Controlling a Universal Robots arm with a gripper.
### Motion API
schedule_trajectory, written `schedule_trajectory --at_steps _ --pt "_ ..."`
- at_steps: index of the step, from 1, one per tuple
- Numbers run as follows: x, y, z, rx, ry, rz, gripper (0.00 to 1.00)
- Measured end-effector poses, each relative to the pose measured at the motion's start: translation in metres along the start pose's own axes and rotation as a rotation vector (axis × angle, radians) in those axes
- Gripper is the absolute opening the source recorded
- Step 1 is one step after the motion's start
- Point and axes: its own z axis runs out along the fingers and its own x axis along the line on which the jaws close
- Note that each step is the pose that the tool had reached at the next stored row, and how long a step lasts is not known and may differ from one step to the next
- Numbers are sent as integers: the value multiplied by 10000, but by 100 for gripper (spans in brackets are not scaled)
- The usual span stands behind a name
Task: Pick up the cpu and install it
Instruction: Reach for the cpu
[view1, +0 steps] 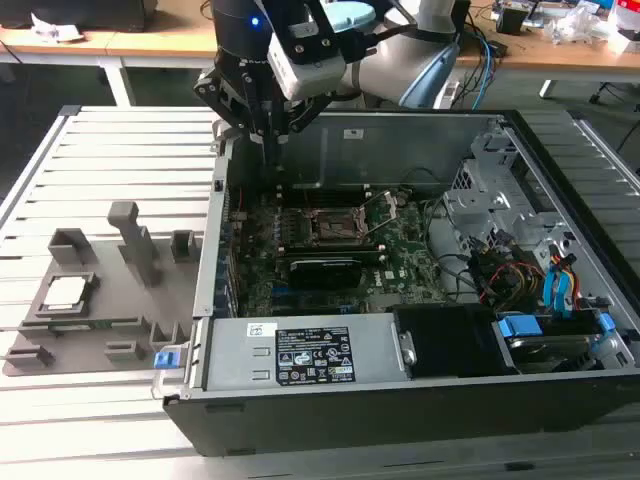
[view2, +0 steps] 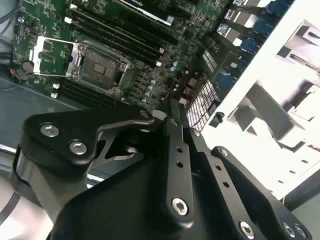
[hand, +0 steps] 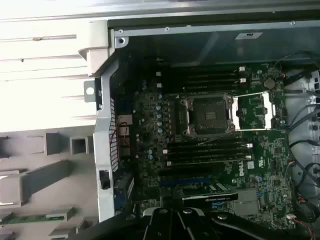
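At the exterior view's left, on the slatted desk (view1: 60, 170), we recorded a grey fixture tray (view1: 100, 302) with the cpu (view1: 63, 291) lying flat in its recess, well apart from the end effector (view1: 270, 146). Upright posts (view1: 135, 240) stood just beside the recess, and we judged that fingers lowered off-centre could catch on them. A green memory stick (hand: 30, 218) lay on the same tray. Next came the computer case (view1: 400, 410), whose near side wall (view1: 212, 260) stood between tray and board, so a low carry could strike it. Above the case's rear corner hung the end effector, clenched, with nothing visible in it. Further along, the socket (view1: 331, 228) lay with its load plate (view1: 385, 205) swung open. We judged that a tilted or misaligned chip would risk bent contacts. At the right sat loose cables (view1: 500, 270).
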Motion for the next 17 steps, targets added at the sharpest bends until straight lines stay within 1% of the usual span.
schedule_trajectory --at_steps 1,2,6,10,12,13,14,17 --pt "36 -3 -2 1 1 0 11" --pt "163 -12 -5 1 -1 -2 11" --pt "301 -23 -8 1 0 -1 11" --pt "415 -31 -11 0 -1 0 11" --pt "464 -35 -13 0 -1 -1 11" --pt "479 -36 -13 1 0 -1 11" --pt "521 -39 -14 0 -1 -1 11" --pt "611 -46 -16 1 -1 -1 11"
